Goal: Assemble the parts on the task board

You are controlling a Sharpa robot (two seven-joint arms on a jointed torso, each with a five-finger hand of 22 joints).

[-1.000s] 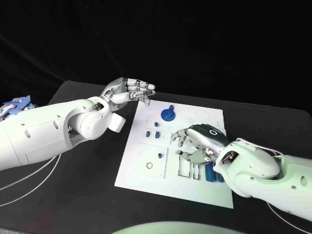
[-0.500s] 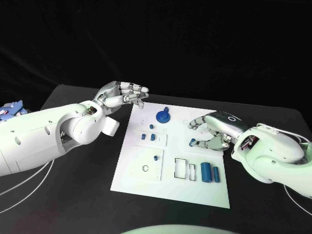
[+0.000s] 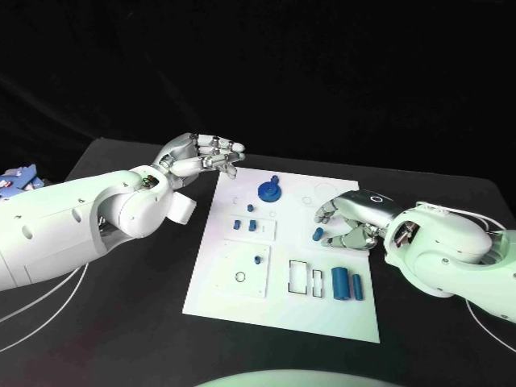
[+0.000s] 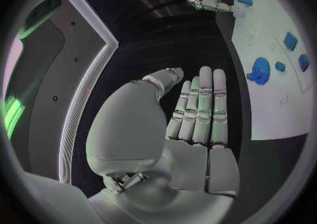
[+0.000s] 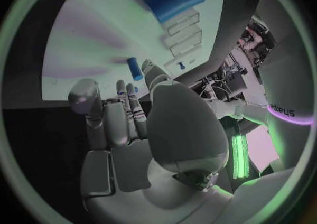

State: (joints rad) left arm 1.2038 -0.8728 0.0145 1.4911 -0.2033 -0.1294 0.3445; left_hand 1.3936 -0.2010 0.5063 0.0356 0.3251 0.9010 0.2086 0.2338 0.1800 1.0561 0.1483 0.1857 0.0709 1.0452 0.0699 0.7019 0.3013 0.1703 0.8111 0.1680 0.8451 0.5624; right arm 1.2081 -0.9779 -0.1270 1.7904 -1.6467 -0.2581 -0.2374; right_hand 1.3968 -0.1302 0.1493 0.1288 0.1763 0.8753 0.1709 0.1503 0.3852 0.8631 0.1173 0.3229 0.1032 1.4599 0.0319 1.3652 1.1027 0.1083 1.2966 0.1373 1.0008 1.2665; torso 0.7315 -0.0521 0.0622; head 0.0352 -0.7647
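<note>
- At the left of the black table (image 3: pixel 118 322), the left hand (image 3: pixel 202 155) was raised beyond the far left corner of the task board (image 3: pixel 241 302). Its fingers were curled loosely inward and it grasped nothing; the left wrist view showed the fingers (image 4: pixel 201 108) lying together, with nothing in the palm.
- On the left part of the board, a small blue peg (image 3: pixel 258 260) stood in a square plate beside a round hole. Farther back, two small blue blocks (image 3: pixel 245 225) sat side by side, with a smaller blue piece just beyond them.
- Near the far edge, left of centre, a round blue part with a knob (image 3: pixel 270 191) rested on the board.
- Toward the near middle, two empty rectangular slots lay side by side. Just right of them, two blue cylinders (image 3: pixel 347 285) lay parallel and close together.
- At the right side of the board, the right hand (image 3: pixel 353 218) was lowered over the surface, fingers curled downward. A short blue cylinder (image 3: pixel 318 235) lay on the board near its fingertips; the hand neither pinched nor touched it. The right wrist view showed this cylinder (image 5: pixel 134 68) just beyond the fingers.
</note>
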